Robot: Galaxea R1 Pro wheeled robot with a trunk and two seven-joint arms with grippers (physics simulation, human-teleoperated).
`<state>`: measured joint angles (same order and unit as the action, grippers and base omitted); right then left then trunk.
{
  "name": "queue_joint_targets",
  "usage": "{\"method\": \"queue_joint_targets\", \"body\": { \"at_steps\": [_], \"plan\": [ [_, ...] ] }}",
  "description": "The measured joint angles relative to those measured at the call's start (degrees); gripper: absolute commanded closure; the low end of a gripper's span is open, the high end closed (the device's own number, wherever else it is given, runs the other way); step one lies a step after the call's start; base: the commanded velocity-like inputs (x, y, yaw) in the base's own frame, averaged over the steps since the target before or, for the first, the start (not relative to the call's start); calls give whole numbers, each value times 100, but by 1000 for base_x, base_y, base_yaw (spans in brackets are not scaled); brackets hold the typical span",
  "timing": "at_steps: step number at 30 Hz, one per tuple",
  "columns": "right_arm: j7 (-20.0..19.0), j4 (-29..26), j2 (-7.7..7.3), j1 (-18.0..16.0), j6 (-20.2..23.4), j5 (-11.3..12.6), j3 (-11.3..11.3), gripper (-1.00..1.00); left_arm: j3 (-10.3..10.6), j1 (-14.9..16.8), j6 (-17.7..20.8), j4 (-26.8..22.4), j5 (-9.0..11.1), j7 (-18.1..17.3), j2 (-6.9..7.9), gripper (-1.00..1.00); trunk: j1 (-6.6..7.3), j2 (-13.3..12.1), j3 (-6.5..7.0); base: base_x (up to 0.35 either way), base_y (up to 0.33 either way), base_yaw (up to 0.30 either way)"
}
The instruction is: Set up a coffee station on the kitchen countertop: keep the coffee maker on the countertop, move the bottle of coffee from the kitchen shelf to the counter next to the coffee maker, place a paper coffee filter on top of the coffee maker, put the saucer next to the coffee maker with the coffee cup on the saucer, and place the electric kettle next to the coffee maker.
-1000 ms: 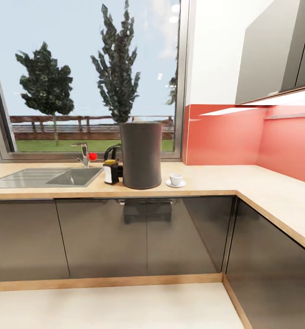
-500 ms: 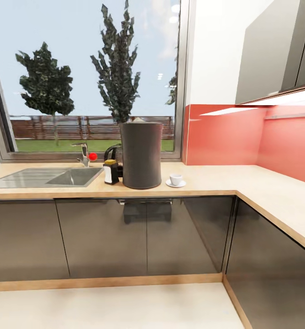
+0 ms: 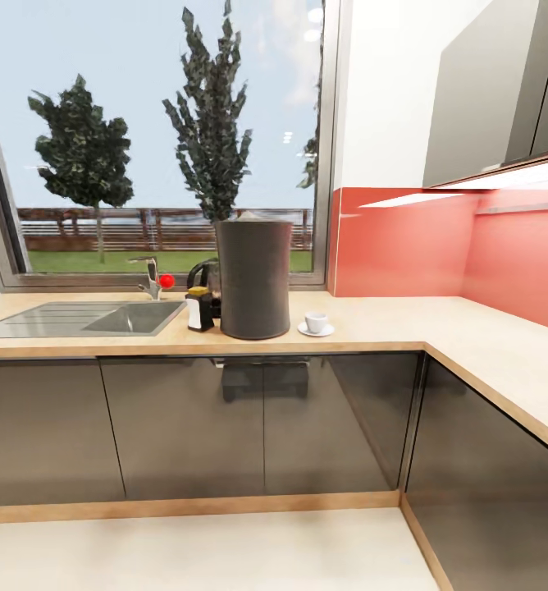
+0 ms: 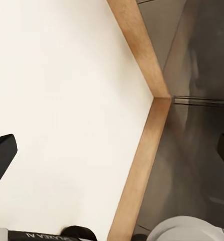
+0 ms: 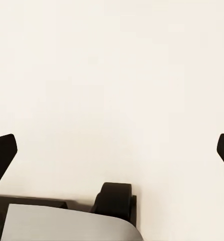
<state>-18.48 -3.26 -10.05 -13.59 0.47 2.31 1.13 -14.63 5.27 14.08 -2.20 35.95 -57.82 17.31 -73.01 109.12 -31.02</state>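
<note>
Coffee cup (image 3: 316,321) on saucer (image 3: 316,330) beside coffee maker (image 3: 253,279); both arms' fingers (image 4: 1,155) wide, empty.

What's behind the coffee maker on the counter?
A dark electric kettle shows behind the coffee maker, at its sink-side edge: handle and part of the body only; the rest is covered. The coffee bottle stands in front of the kettle.

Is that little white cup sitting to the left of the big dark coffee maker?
No, the cup sits on its saucer to the right of the coffee maker.
</note>
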Motion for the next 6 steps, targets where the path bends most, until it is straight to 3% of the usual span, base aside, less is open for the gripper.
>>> {"method": "queue_joint_targets", "body": {
  "at_steps": [6],
  "plan": [
    [0, 0, 4, 0, 0, 0, 0, -100, -2, 2, -7, -3, 0, 6, -23, -100, 0, 0, 0, 0, 0, 0]
  ]
}}
